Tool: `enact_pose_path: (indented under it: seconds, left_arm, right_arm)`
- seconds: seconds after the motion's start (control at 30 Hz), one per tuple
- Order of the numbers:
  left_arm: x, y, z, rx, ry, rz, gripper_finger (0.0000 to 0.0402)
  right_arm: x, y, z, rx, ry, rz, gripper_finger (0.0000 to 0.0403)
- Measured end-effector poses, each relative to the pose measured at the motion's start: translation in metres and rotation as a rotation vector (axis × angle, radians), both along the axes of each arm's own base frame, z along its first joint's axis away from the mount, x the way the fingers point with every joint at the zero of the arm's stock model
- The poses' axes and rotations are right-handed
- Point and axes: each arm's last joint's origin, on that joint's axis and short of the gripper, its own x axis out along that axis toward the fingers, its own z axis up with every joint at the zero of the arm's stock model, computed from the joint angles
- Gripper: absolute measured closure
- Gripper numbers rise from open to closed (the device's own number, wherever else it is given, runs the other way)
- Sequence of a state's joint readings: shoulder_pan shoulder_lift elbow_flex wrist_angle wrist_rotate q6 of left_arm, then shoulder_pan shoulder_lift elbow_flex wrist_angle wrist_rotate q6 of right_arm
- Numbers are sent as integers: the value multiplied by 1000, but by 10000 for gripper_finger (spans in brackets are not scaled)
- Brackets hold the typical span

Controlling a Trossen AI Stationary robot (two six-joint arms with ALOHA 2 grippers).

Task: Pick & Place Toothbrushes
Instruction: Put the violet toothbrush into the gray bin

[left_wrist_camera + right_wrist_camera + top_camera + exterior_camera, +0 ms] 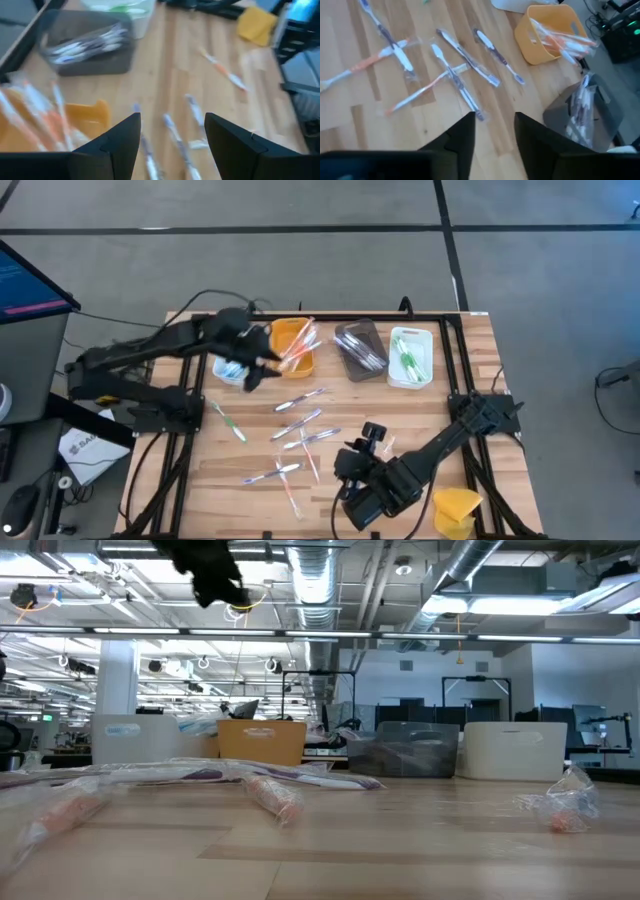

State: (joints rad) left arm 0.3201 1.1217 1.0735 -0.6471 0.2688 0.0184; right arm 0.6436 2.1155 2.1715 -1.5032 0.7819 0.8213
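We see the wooden worktop (420, 425) from above, with the two dark arms reaching in over it. The left arm stretches from the left edge toward the far row of trays, and its gripper (258, 368) hangs above the worktop between the white tray (231, 374) at the row's left end and the orange tray (291, 348). In the left wrist view its fingers (118, 141) stand spread, with bare wood and loose brushes showing in the gap and nothing pinched.

The right arm comes in from the right edge and bends down to the near side, where its gripper (356, 498) sits high over the wood. In the right wrist view its fingers (461, 138) are also spread and hold nothing.

Along the far side stand the trays: the orange one, a dark grey tray (360, 350) and another white tray (410, 357), each already holding wrapped brushes. A yellow sponge-like lump (456, 509) lies at the near right corner, just beside the right arm.

The toothbrushes (298, 425) still loose lie scattered across the middle of the worktop, between the two grippers, several crossing one another. One green-handled toothbrush (230, 421) lies apart to the left, near the left arm's base.
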Motion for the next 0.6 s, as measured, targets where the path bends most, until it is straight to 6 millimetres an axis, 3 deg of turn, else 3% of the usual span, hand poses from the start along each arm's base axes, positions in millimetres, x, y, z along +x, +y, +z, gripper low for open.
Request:
enact_pose_path:
  seconds: [0.3, 0.6]
  left_arm:
    - [-47, -44, -47, -73, -240, -76, 186]
    - [-58, -58, -75, -94, -449, -136, 187]
  right_arm:
    - [21, -35, -2, -12, 137, 32, 178]
    - [38, -71, -3, 5, 268, 91, 182]
